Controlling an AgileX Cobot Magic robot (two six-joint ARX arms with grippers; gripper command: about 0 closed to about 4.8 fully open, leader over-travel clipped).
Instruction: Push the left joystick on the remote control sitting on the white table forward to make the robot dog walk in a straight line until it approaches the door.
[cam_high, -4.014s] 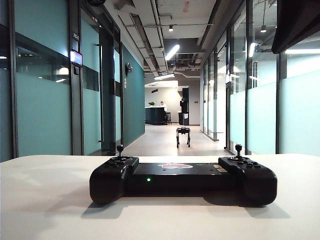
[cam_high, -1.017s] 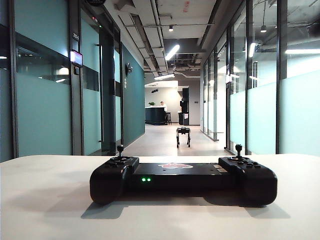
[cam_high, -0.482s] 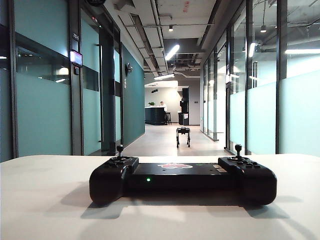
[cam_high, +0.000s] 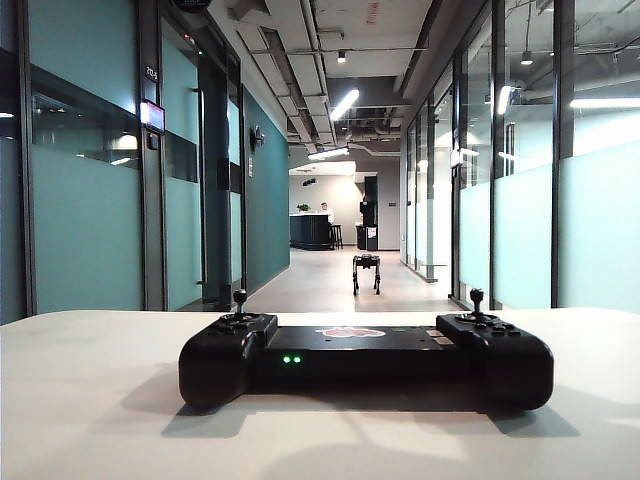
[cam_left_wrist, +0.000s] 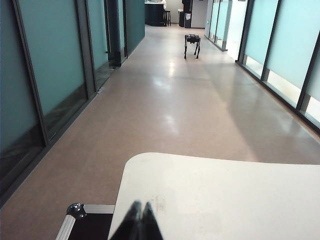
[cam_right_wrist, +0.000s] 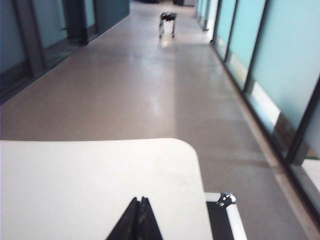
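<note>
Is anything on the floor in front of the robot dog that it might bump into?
Nothing visible: the floor around the robot dog looks bare, and beyond it the exterior view shows open corridor up to a counter.

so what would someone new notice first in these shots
The black remote control sits across the near middle of the white table, two green lights lit on its front. Beyond it, far down the teal glass corridor, stands the small robot dog. The left gripper and right gripper are both shut, over the table toward its far corners, away from the remote.

A metal-edged black case (cam_left_wrist: 80, 225) sits beside teal glass walls (cam_high: 90, 200).
</note>
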